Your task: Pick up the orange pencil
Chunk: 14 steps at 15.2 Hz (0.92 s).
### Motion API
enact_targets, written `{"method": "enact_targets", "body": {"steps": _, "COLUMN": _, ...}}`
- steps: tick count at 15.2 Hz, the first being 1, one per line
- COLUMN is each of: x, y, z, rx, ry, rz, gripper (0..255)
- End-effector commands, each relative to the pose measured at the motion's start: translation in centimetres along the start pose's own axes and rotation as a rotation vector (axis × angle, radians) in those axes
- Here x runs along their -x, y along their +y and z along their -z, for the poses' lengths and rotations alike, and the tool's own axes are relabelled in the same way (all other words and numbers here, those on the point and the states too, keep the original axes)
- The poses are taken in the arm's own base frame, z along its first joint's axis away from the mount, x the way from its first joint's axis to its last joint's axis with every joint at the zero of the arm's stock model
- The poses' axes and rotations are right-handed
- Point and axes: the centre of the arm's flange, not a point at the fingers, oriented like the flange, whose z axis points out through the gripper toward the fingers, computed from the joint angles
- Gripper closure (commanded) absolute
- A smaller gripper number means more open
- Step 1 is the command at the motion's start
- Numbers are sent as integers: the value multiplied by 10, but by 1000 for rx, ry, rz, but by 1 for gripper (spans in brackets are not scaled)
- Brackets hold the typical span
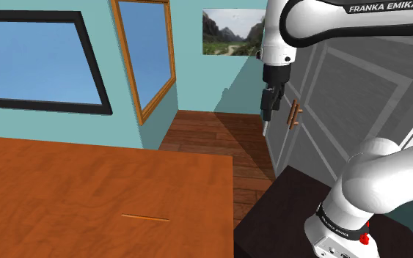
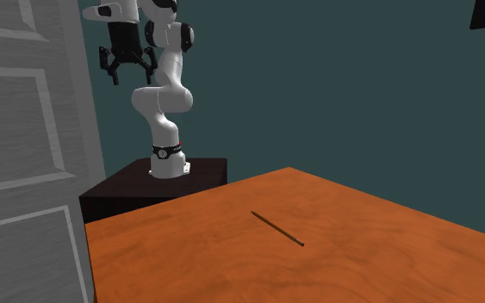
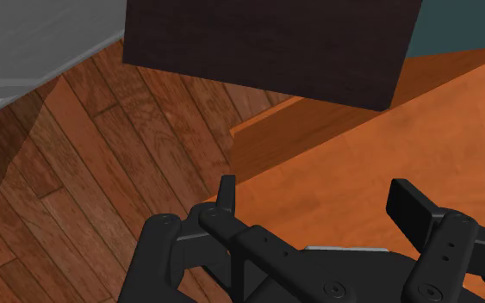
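Note:
The orange pencil (image 1: pixel 146 218) is a thin stick lying flat on the orange-brown wooden table (image 1: pixel 87 183), near the table's front in the shoulder view. The second exterior view shows the pencil (image 2: pixel 276 228) mid-table (image 2: pixel 378 250), slanting away from the arm. My black gripper (image 1: pixel 268 123) hangs high in the air, off the table and well away from the pencil, over the floor beside the stand. Seen in the second exterior view, the gripper (image 2: pixel 131 76) points down, open, with nothing between its fingers. The wrist view has the gripper (image 3: pixel 318 202) above the table's edge (image 3: pixel 456 112).
The dark stand (image 1: pixel 285 205) sits at the table's side, below the arm (image 2: pixel 158 95). Grey panelled doors (image 1: pixel 344 110) rise close behind the gripper. Plank floor (image 3: pixel 77 172) runs past the table's edge. Windows (image 1: pixel 36 66) and a landscape picture (image 1: pixel 230 33) hang on teal walls.

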Motion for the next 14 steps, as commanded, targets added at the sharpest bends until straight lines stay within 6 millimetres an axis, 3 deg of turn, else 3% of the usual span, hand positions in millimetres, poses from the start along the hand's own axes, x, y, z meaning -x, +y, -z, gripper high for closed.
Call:
{"method": "enact_targets", "body": {"steps": 1, "x": 0, "y": 0, "z": 0, "rx": 0, "ry": 0, "rz": 0, "gripper": 0}}
{"method": "enact_targets", "body": {"steps": 14, "x": -113, "y": -81, "z": -90, "rx": -54, "ry": 19, "rz": 149, "gripper": 0}}
